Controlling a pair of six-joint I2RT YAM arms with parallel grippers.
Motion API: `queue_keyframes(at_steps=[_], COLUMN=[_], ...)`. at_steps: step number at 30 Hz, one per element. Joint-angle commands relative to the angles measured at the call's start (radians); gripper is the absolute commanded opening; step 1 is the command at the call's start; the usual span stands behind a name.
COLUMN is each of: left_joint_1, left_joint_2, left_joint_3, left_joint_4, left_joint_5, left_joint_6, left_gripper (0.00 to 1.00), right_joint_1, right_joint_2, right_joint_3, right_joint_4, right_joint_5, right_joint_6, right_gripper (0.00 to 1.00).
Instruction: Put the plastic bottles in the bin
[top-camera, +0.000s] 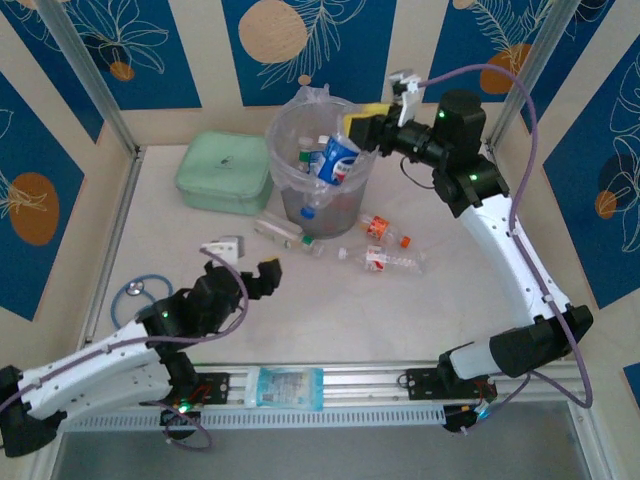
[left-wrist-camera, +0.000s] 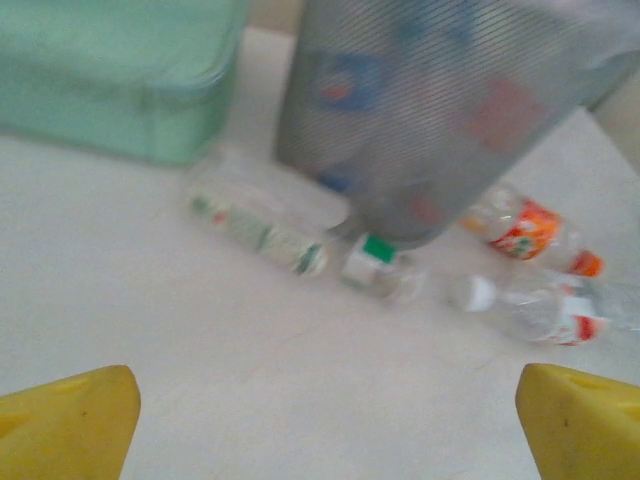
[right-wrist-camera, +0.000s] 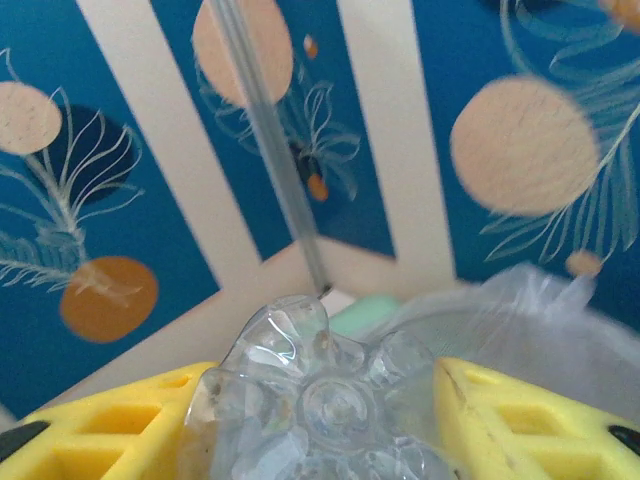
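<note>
The right gripper (top-camera: 352, 130) has its yellow fingers (right-wrist-camera: 110, 435) clamped on both sides of the blue-label bottle (top-camera: 338, 158), near its base. In the right wrist view the moulded clear base sits between the two fingers, facing the camera. In the top view the bottle is tilted, with its far end pointing down into the right side of the mouth of the bin (top-camera: 285, 190). The bag liner (top-camera: 318, 96) folds over the bin rim. More bottles lie inside the bin, but their number cannot be told through the wall.

The left gripper (left-wrist-camera: 320, 430) has its fingers spread wide with nothing between them. It sits low over the table (top-camera: 430, 320) at the near left and faces the bin.

Four bottles lie on the table at the foot of the bin:
- green-label bottle (left-wrist-camera: 262, 232), to the left
- green-cap bottle (left-wrist-camera: 378, 262), just beside the bin base
- orange-label bottle (left-wrist-camera: 522, 228), to the right
- red-label bottle (left-wrist-camera: 545, 308), nearer than the orange-label bottle

The case (top-camera: 225, 172) lies flat just left of the bin. A white camera mount is fixed to the left gripper. A blue ring (top-camera: 140, 290) lies farther left, near the table edge. A blue packet (top-camera: 285, 387) sits on the front rail between the arm bases.
</note>
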Motion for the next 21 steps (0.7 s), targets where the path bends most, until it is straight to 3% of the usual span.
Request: queue_keyframes(at_steps=[1, 9, 15, 21], left_joint_1=[0.034, 0.057, 0.065, 0.082], left_joint_2=[-0.04, 0.157, 0.276, 0.279], left_joint_3=[-0.039, 0.068, 0.087, 0.073], left_joint_4=[-0.129, -0.212, -0.134, -0.113], left_joint_5=[0.03, 0.119, 0.175, 0.198], left_joint_6=[-0.132, -0.033, 0.006, 0.013], left_gripper=[0.93, 0.97, 0.98, 0.98], right_joint_1=[0.002, 0.023, 0.06, 0.071], right_joint_2=[0.082, 0.299, 0.489, 0.663], right_joint_3=[0.073, 0.218, 0.445, 0.649], right_joint_4=[0.121, 0.172, -0.084, -0.366], right_joint_5=[0.085, 0.158, 0.12, 0.026], right_joint_6=[-0.075, -0.162, -0.306, -0.39], right_gripper=[0.2, 0.14, 0.14, 0.13])
